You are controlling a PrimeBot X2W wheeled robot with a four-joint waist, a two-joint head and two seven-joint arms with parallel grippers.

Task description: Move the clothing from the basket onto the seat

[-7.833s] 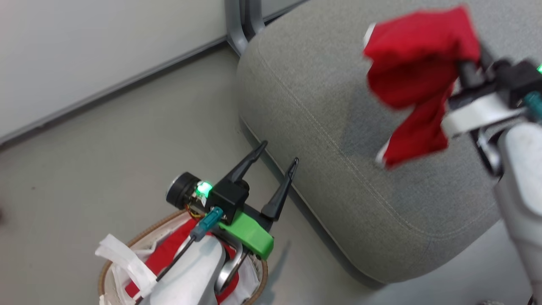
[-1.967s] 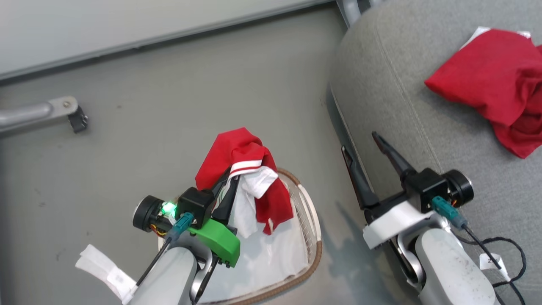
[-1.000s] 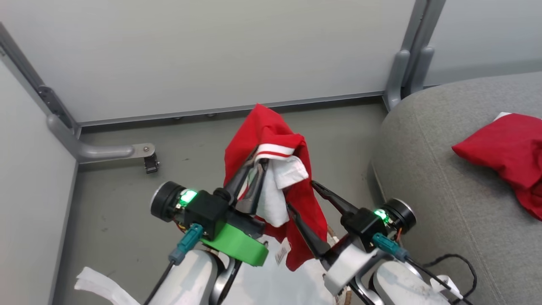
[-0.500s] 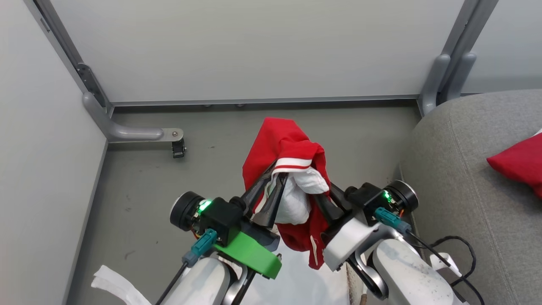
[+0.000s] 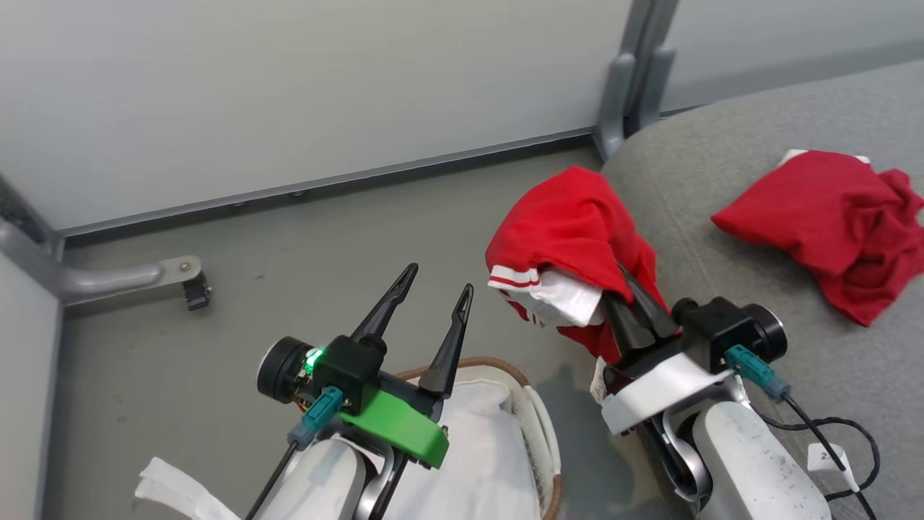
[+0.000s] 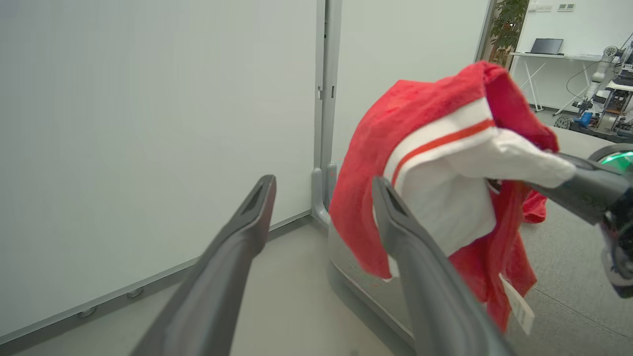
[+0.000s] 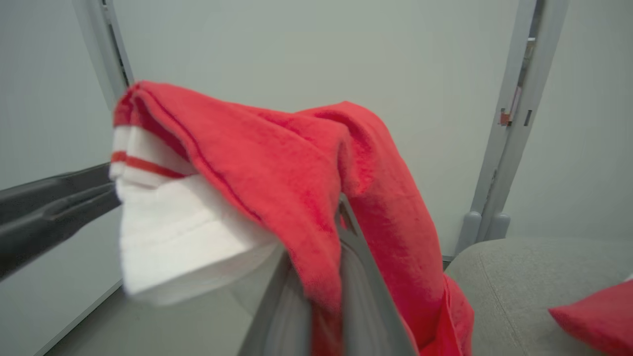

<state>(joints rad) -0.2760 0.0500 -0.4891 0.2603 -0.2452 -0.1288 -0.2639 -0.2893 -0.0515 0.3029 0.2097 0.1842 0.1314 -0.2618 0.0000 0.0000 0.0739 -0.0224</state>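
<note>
A red garment with white striped trim [image 5: 570,224] hangs in the air at the left edge of the grey seat [image 5: 693,166]. My right gripper [image 5: 629,307] is shut on it, and the cloth covers the fingertips. In the right wrist view the same garment [image 7: 277,163] drapes over my right gripper [image 7: 321,267]. My left gripper [image 5: 439,280] stands open with nothing between its fingers, above the basket [image 5: 538,404] with its white liner [image 5: 476,448]. In the left wrist view the left gripper [image 6: 324,183] is apart from the garment [image 6: 425,113]. A second red garment [image 5: 823,209] lies on the seat.
Pale wall panels close off the back, with a grey metal post [image 5: 628,79] by the seat's corner. A metal floor bracket [image 5: 144,274] juts from the left wall. A black cable [image 5: 844,433] trails from my right arm over the seat's front. Grey floor lies between basket and wall.
My left gripper has opened and let go of the garment. The right gripper, shut on it, has carried it rightward to the seat's edge. The camera has also turned.
</note>
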